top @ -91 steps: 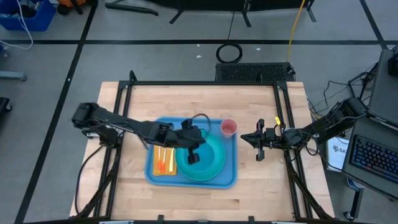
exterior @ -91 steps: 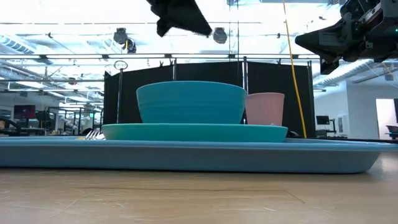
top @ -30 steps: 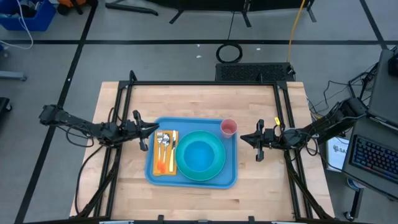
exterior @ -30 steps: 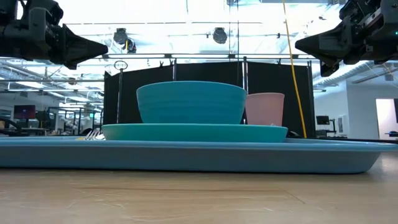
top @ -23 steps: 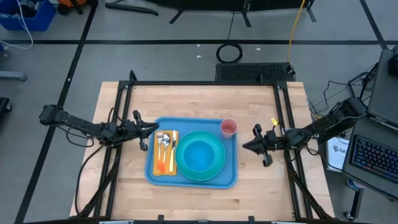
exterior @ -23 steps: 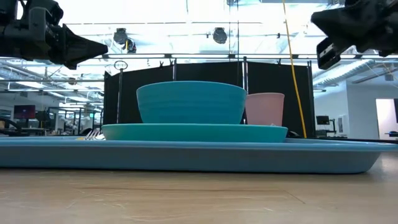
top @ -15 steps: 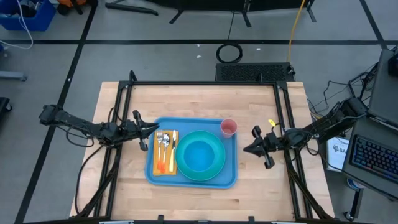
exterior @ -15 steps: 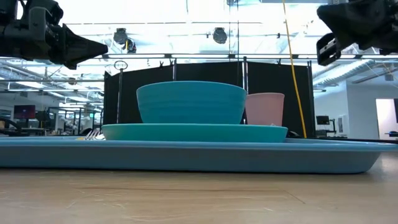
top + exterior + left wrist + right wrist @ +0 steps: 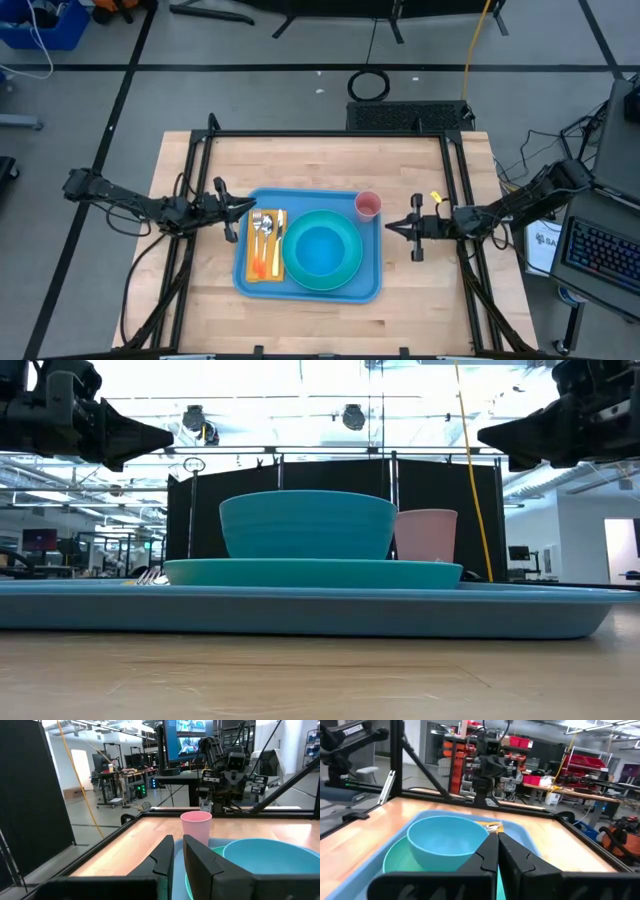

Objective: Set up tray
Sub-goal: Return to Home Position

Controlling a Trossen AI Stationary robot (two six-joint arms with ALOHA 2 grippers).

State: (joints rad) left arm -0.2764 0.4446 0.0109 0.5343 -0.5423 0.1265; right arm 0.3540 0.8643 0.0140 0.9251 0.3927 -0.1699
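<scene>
The light-blue tray (image 9: 371,286) lies flat on the wooden table (image 9: 300,165). On it sits a turquoise plate (image 9: 347,268) with a blue bowl (image 9: 318,248) inside it. A pink cup (image 9: 368,205) stands upright at the tray's far right corner. An orange napkin (image 9: 262,262) with cutlery (image 9: 265,225) lies along its left side. My left gripper (image 9: 248,207) hovers slightly open beside the tray's far left corner. My right gripper (image 9: 387,227) hovers shut just right of the tray's right rim. Both point level at the tray and stand above it in the low view.
Black frame rails (image 9: 205,160) run along the table's left, far and right sides. Bare wood shows beyond the tray's far rim and along the near edge (image 9: 300,325). A keyboard (image 9: 600,255) sits off the table to the right.
My right gripper twisted about its wrist, rose and swung a little toward the near edge. It then turned back level and came down to about where it was. The left arm moved left from above the tray; the tray and the dishes have kept still.
</scene>
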